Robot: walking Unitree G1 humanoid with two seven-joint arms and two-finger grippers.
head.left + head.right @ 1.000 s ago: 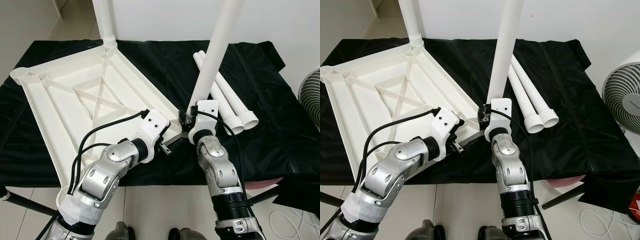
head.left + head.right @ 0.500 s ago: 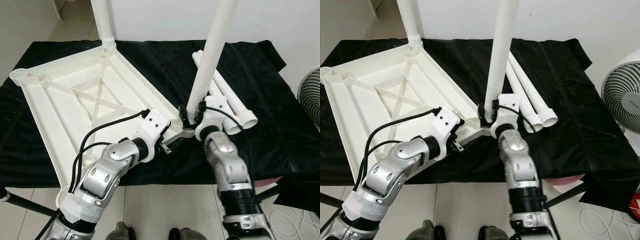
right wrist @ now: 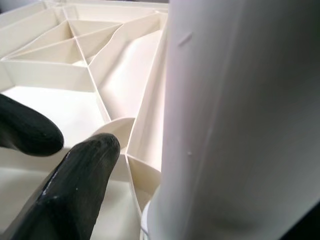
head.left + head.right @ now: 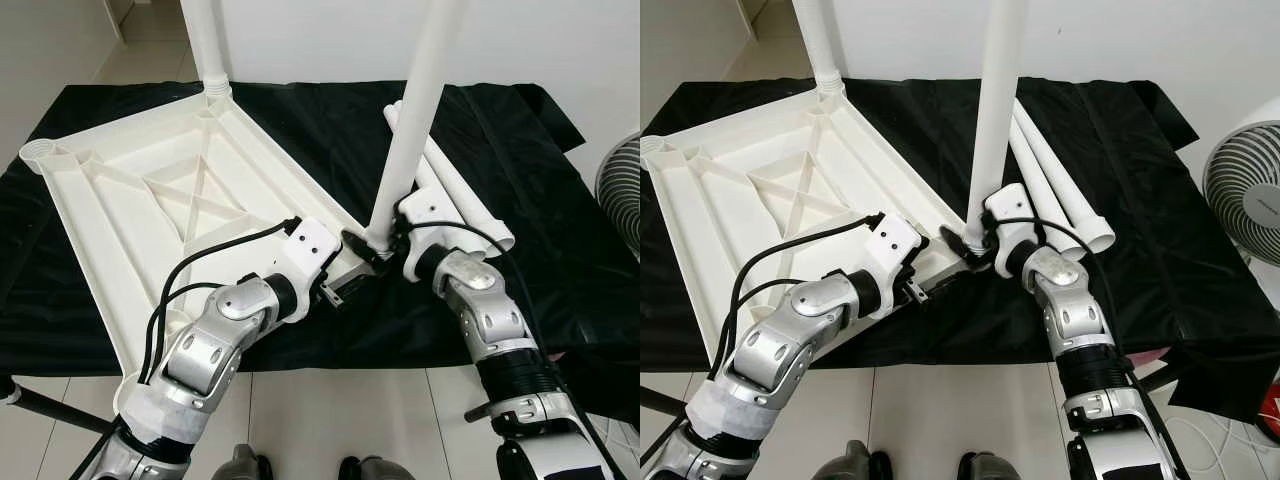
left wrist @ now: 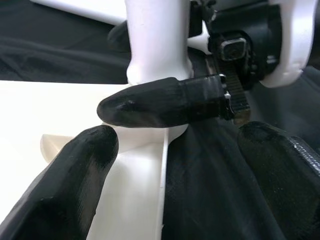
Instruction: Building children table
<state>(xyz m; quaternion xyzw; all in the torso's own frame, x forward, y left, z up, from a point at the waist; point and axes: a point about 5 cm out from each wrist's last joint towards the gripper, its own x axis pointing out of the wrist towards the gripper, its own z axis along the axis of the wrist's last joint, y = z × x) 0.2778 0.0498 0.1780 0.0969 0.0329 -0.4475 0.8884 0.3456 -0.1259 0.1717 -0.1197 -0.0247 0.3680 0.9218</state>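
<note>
Upturned white plastic children's table [image 4: 170,190], ribbed underside up with a crossed brace in the middle, lying on a black cloth [image 4: 330,130] across the left half of the scene. One white leg [image 4: 207,45] already standing in the corner socket at 12 o'clock; empty round socket [image 4: 40,152] at the 9 o'clock corner. Second white leg [image 4: 412,120] upright at the near corner toward 5 o'clock, foot seated at that corner's socket. Two spare legs [image 4: 455,200] lying side by side on the cloth just right of it, flared ends pointing toward 4 o'clock.

Right claw [image 4: 372,250] open round the base of the upright leg, one black finger [image 5: 165,102] across the tube, the other hidden behind it. Left claw [image 4: 340,290] parted wide at the table's near edge just below that corner, one fingertip [image 5: 75,175] over the white rim, the other over the cloth, gripping nothing.

White fan [image 4: 1245,195] at 3 o'clock beyond the cloth; pale tiled floor [image 4: 330,420] below
</note>
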